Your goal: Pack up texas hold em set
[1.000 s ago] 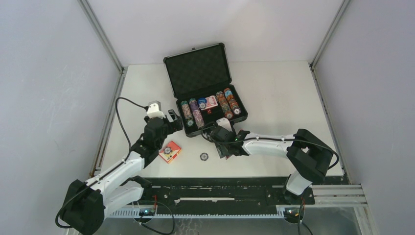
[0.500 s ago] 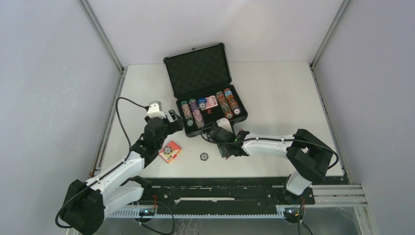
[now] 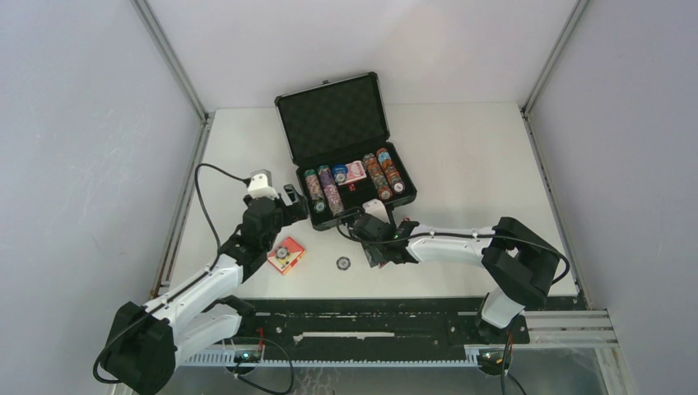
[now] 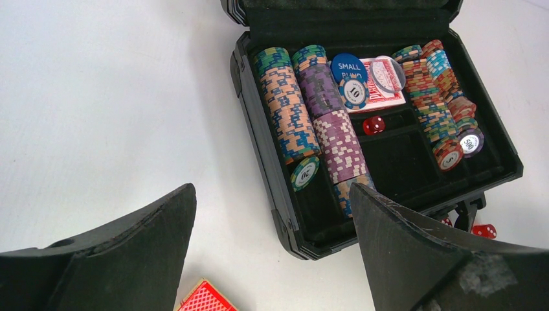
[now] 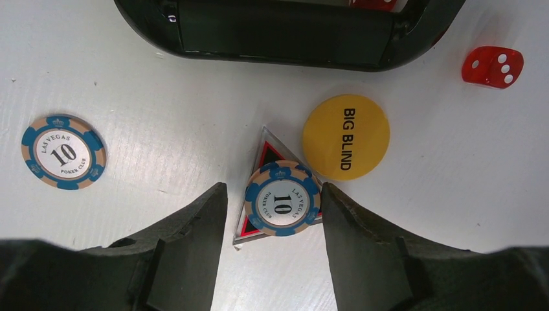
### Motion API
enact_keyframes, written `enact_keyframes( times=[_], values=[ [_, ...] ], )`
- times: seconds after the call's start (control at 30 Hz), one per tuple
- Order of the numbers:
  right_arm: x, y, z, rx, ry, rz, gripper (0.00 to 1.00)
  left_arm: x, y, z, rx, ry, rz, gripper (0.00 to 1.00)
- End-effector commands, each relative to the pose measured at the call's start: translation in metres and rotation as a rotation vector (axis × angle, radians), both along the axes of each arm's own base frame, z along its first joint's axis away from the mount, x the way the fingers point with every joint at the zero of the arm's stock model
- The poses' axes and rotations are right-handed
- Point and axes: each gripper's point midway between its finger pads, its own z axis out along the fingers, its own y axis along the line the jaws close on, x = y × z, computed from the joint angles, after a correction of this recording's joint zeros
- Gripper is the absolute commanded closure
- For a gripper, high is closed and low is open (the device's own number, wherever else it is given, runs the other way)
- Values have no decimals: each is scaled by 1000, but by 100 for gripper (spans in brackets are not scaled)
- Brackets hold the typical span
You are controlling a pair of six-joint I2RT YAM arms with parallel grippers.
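Briefcase (image 3: pixel 333 119) of the texas hold em set sits open at the middle of the table (image 3: pixel 477 156), toward its far edge, lid tipped back. The left claw (image 3: pixel 294 202) hovers released, jaws wide with nothing between them, just beside the case's near left corner. The right claw (image 5: pixel 273 191) hangs low before the case's near wall, jaws apart, straddling a blue-rimmed 10 chip (image 5: pixel 282 206) without clenching it. That chip rests on a clear triangular piece (image 5: pixel 264 146). A red card box (image 3: pixel 295 251) lies by the table's near edge, left of middle, a lone chip (image 3: pixel 282 253) on top. Chip rows (image 4: pixel 288 123) fill the case's slots. A second 10 chip (image 3: pixel 343 262) lies between card box and right claw. A yellow BIG BLIND button (image 5: pixel 346 137) sits just beside the triangle, a red die (image 5: pixel 492 67) near it.
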Motion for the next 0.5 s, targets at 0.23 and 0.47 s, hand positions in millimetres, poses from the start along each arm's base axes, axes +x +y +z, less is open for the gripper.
enact_keyframes(
  times=[0.23,0.47],
  values=[
    [-8,13,10,56,20,8,36,3,-5,12,-30,-31,-9,7],
    [-6,15,16,53,4,10,36,3,-6,15,-34,-36,-10,7]
  ],
)
